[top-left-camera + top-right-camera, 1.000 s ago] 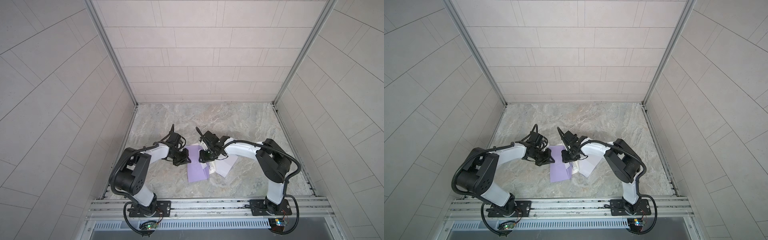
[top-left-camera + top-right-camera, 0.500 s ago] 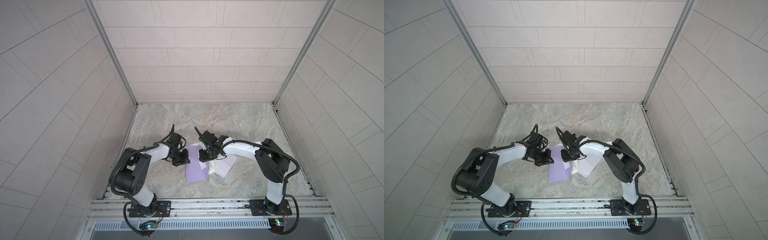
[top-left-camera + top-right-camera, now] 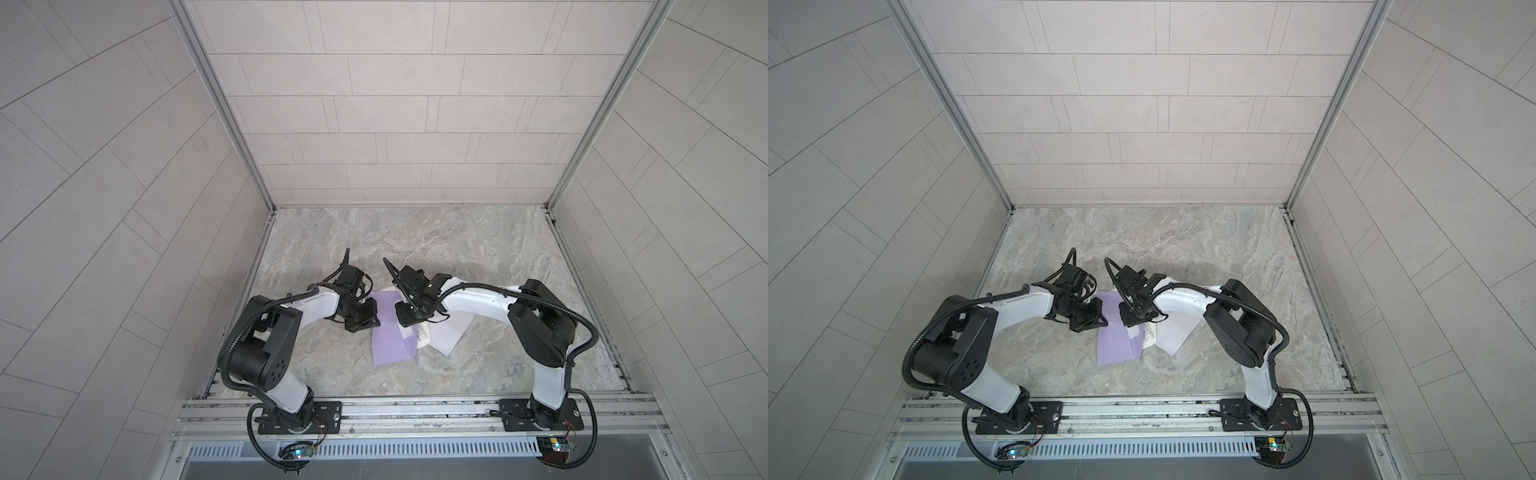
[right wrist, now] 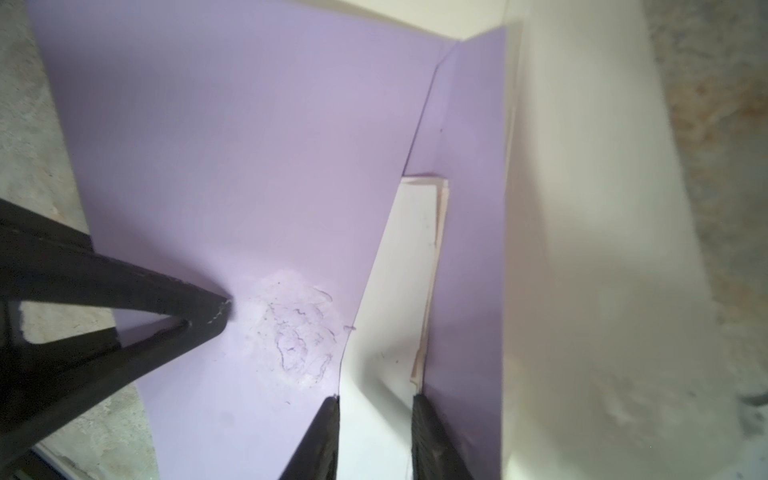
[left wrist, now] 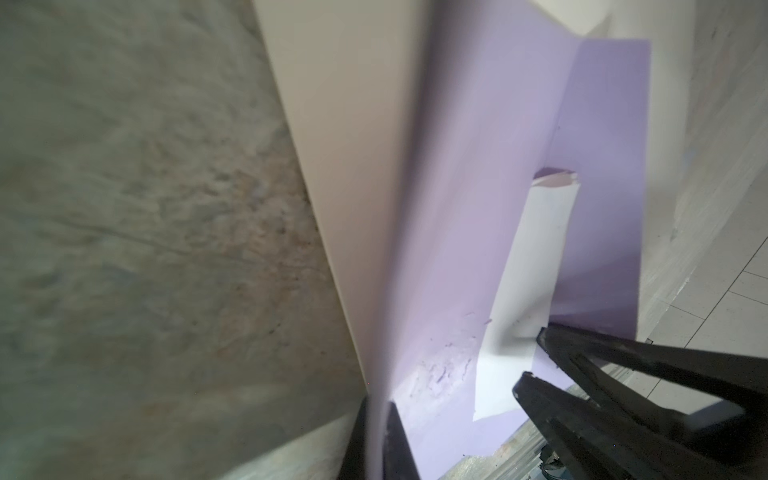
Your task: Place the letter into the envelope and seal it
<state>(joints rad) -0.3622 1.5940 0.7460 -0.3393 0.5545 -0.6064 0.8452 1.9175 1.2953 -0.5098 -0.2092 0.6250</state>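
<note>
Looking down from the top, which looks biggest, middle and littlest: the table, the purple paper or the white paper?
1. table
2. purple paper
3. white paper. The right arm hides part of it, so it may really be bigger.

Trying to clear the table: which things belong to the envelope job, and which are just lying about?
Job:
- purple envelope, its edge pinched by the left gripper
- white letter, under the right gripper's open fingers

Lying about:
- a white sheet and a white tube beside the envelope
</note>
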